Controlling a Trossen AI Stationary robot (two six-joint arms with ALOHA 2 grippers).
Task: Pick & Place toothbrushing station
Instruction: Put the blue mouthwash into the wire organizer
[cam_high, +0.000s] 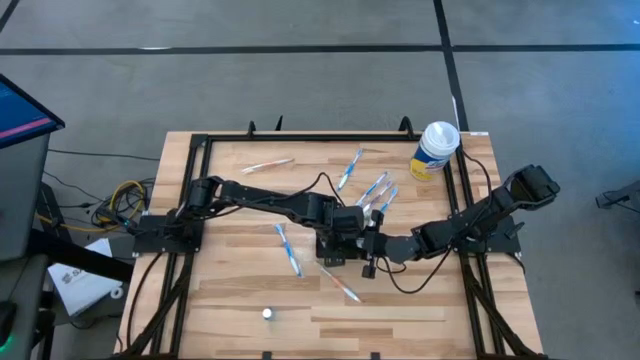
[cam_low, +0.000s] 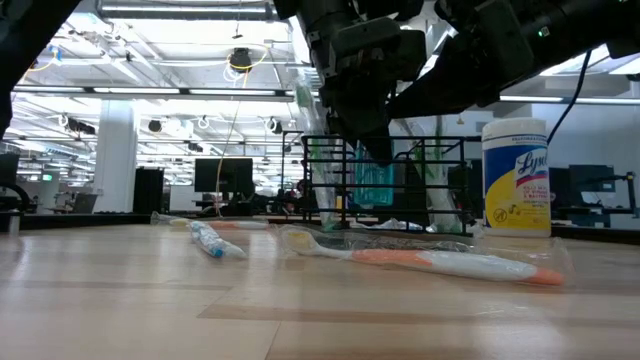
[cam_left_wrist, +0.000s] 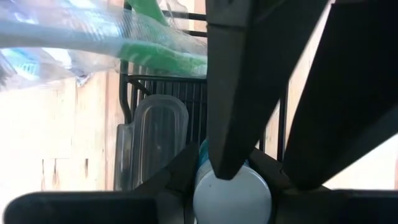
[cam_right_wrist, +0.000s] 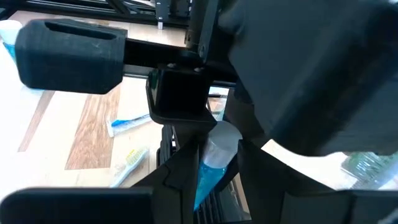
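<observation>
The toothbrushing station (cam_high: 328, 256), a black slatted rack (cam_low: 440, 180), stands at the table's middle. A wrapped green toothbrush (cam_left_wrist: 124, 43) sticks up out of it, and a clear case (cam_left_wrist: 155, 143) lies inside. Both grippers meet right above the rack at a blue tube with a white cap (cam_right_wrist: 214, 174). My left gripper (cam_high: 355, 233) comes down steeply onto it from the table's left. My right gripper (cam_high: 372, 244) reaches in nearly level from the right. In the low view the tube's teal body (cam_low: 372, 180) shows inside the rack under my left gripper (cam_low: 382, 150). My left gripper has the tube's white cap (cam_left_wrist: 233, 196) between its two fingers, which slant steeply down along the tube. The right gripper's fingers cover part of the place of contact. The tube stands steep, cap up, with its lower part inside the rack. My right gripper has its fingers up at the blue tube's cap (cam_right_wrist: 217, 158), one finger (cam_right_wrist: 180, 171) on each side. The fingers come from the table's right, slightly downward, across the tube. The fingertips reach over the cap.
A white-and-yellow canister (cam_high: 435, 150) stands at the back right. Wrapped toothbrushes lie loose around the rack, among them a blue one (cam_high: 288, 250), an orange one (cam_low: 430, 262) toward the near edge, and a pair (cam_high: 375, 190) behind. A black frame (cam_high: 205, 140) borders the table.
</observation>
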